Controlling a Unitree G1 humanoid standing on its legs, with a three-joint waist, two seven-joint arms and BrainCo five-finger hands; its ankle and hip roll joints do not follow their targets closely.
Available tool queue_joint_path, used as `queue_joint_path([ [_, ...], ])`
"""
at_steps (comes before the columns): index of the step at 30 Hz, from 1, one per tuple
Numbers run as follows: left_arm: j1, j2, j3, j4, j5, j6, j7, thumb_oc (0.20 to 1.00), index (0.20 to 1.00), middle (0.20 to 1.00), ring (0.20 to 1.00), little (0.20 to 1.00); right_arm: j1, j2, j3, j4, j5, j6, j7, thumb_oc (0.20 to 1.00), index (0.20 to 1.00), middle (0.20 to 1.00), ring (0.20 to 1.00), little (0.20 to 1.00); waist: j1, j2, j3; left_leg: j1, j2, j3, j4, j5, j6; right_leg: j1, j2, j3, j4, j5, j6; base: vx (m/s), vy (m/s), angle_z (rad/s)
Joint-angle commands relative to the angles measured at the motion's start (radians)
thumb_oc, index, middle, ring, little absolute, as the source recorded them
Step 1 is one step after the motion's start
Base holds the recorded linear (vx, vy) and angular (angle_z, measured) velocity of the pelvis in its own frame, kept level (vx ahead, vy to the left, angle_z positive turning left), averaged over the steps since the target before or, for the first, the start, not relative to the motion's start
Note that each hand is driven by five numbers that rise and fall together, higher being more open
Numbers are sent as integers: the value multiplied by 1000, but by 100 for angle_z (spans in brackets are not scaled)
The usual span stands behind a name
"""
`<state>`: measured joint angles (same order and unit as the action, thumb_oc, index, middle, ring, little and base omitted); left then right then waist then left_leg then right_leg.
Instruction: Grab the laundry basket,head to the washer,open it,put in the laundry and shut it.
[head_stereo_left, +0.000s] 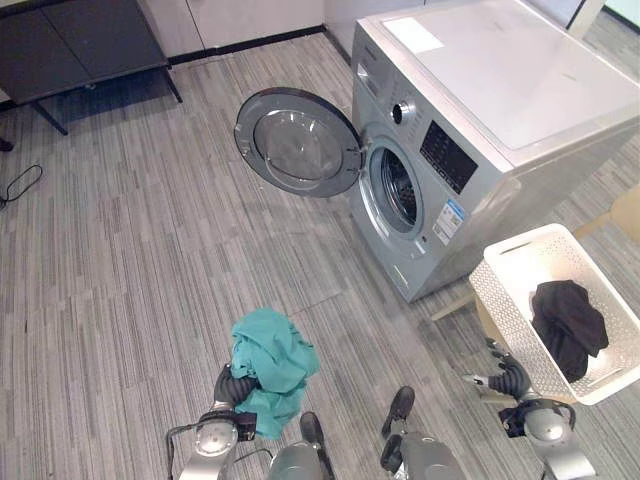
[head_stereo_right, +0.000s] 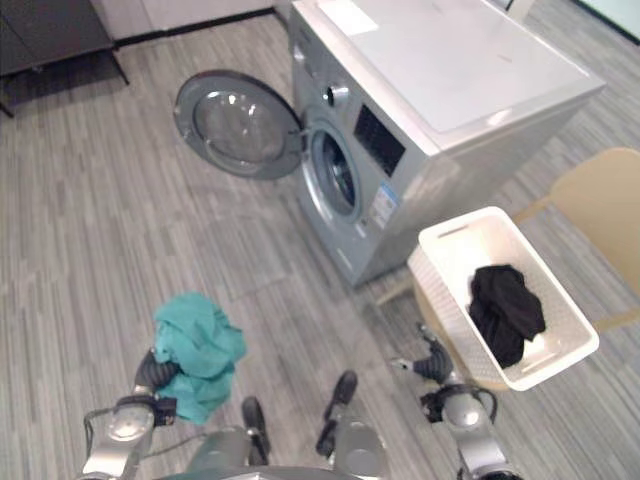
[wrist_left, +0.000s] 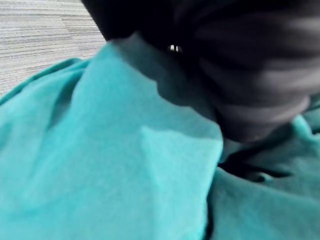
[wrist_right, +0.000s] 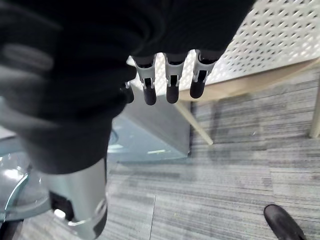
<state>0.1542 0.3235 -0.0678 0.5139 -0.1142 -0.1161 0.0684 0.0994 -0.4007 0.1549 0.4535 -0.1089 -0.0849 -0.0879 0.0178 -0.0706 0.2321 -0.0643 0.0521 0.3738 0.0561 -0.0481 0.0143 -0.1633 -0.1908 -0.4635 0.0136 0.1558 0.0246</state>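
Nearest the camera, the left hand (head_stereo_left: 232, 385) is wrapped in a bunched teal garment (head_stereo_left: 272, 365) held above the striped floor (head_stereo_left: 130, 270); the fingers are closed on the cloth. On the other side, the right hand (head_stereo_left: 508, 378) hangs empty with its fingers (wrist_right: 171, 90) relaxed and fairly straight, just beside the near end of the white perforated laundry basket (head_stereo_left: 505, 300). That basket rests on a light wooden chair (head_stereo_right: 600, 200) and holds a black garment (head_stereo_left: 568, 325). Beyond it stands the silver washer (head_stereo_left: 480, 110), its round door (head_stereo_left: 295, 142) swung wide open to the left of the drum opening (head_stereo_left: 398, 190). Farthest off, a dark cabinet (head_stereo_left: 80, 40) stands by the wall.
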Motion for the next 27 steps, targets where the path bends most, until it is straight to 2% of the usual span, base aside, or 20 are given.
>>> queue_joint_path([
  [1,-10,68,29,-80,-13,-37,20,200,200,200,200,200,-52,0,30,-7,-14,-23,-10,1000,1000,1000,1000,1000,23,-10,-13,-38,-22,-99,86,-100,13,114,-2,138,211,-241,107,194,152,37],
  [2,-19,72,20,-83,-11,-39,24,200,200,200,200,200,-57,3,38,-16,-15,-23,-8,1000,1000,1000,1000,1000,11,-9,-6,-19,-32,-124,73,-105,20,71,35,203,248,-247,100,119,129,42],
  [3,-22,70,18,-88,-13,-42,24,200,200,200,200,200,-62,-1,42,-25,-14,-23,-4,1000,1000,1000,1000,1000,5,-8,0,-14,-39,-129,62,-84,29,27,57,243,260,-230,91,123,88,32],
  [8,-52,64,-13,-81,-11,-43,27,200,200,200,200,200,-75,-6,54,-36,8,-31,-4,1000,1000,1000,1000,1000,-19,-3,26,45,-75,-214,19,-94,40,-88,119,299,222,-192,86,171,16,59],
  [10,-61,63,-21,-80,-3,-44,24,200,200,200,200,200,-69,-9,52,-33,8,-28,-2,1000,1000,1000,1000,1000,-30,-4,36,76,-95,-255,8,-108,38,-124,130,298,175,-155,95,218,-43,73],
  [13,-66,61,-25,-84,10,-43,18,200,200,200,200,200,-57,-11,42,-40,5,-28,1,1000,1000,1000,1000,1000,-36,-13,38,99,-116,-290,21,-125,32,-138,112,255,137,-129,100,223,-98,75],
  [15,-58,55,-31,-85,29,-44,8,200,200,200,200,200,-35,-10,32,-34,15,-34,8,1000,1000,1000,1000,1000,-46,-18,24,123,-112,-310,32,-146,12,-95,109,247,102,-134,86,235,-173,59],
  [17,-58,48,-31,-75,28,-47,7,200,200,200,200,200,-27,-14,32,-15,10,-38,7,1000,1000,1000,1000,1000,-56,-18,2,124,-86,-287,73,-146,-28,-44,109,224,70,-127,79,243,-199,80],
  [18,-53,46,-33,-77,29,-47,3,200,200,200,200,200,-23,-15,32,-17,7,-38,9,1000,1000,1000,1000,1000,-60,-17,-4,114,-66,-270,116,-132,-42,-23,111,217,59,-128,73,376,-263,93],
  [19,-63,35,-40,-69,19,-49,4,200,200,200,200,200,-25,-32,32,-13,19,-37,11,1000,1000,1000,1000,1000,-63,-25,-3,41,11,-187,279,-50,-65,64,122,214,22,-163,42,396,-212,74],
  [20,-68,32,-47,-66,21,-46,4,200,200,200,200,200,-28,-33,26,-6,22,-33,3,1000,1000,1000,1000,1000,-54,-32,4,-15,26,-159,271,-78,-49,91,121,218,12,-185,37,384,-159,3],
  [21,-68,34,-49,-66,23,-45,6,200,200,200,200,200,-27,-34,24,-8,26,-32,1,1000,1000,1000,1000,1000,-50,-37,5,-42,20,-162,250,-87,-43,99,119,225,10,-191,39,282,-19,-52],
  [22,-66,38,-55,-70,29,-42,4,200,200,200,200,200,-23,-34,17,-4,28,-31,-7,1000,1000,1000,1000,1000,-44,-42,8,-104,13,-181,202,-48,-47,116,123,237,8,-204,40,325,17,-73],
  [23,-66,41,-57,-71,27,-36,5,200,200,200,200,200,-21,-31,16,7,28,-26,-17,1000,1000,1000,1000,1000,-27,-42,12,-161,12,-204,147,27,-63,143,139,256,4,-223,34,366,44,-75],
  [24,-67,43,-58,-69,28,-35,7,200,200,200,200,200,-22,-28,18,16,25,-23,-21,1000,1000,1000,1000,1000,-18,-39,13,-180,15,-219,104,71,-74,162,148,269,3,-236,33,430,121,-50],
  [25,-66,46,-61,-77,28,-31,10,200,200,200,200,200,-23,-26,21,28,20,-19,-27,1000,1000,1000,1000,1000,-3,-34,14,-215,18,-266,38,123,-84,179,162,296,11,-256,31,398,157,-66],
  [27,-73,45,-67,-82,19,-30,16,200,200,200,200,200,-27,-23,23,33,13,-17,-35,1000,1000,1000,1000,1000,10,-28,7,-243,21,-325,-6,157,-95,210,164,347,29,-288,37,554,307,-115],
])
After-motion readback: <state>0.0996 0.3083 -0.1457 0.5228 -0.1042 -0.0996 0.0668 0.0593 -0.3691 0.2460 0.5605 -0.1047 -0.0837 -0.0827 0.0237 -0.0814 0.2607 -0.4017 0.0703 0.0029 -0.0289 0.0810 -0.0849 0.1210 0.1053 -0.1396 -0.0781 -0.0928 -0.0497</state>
